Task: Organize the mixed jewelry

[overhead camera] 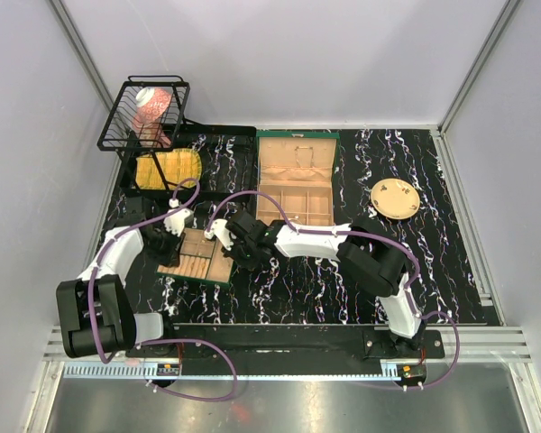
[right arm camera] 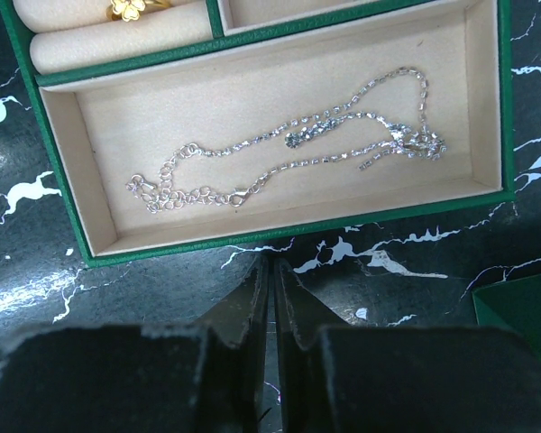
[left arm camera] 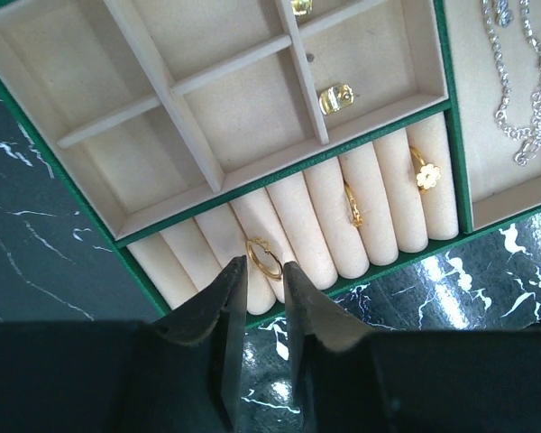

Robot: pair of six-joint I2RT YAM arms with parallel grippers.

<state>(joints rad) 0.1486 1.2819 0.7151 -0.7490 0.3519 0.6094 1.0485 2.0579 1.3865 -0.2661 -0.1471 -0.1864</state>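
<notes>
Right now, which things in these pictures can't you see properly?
Left wrist view: a small gold piece in the beige-lined green tray is cut off by the top edge.
Right wrist view: the gold flower ring is cut by the top edge.
Top view: the tray's contents are too small, partly under the white robot arms; the pink thing in the black wire basket is unclear.
</notes>
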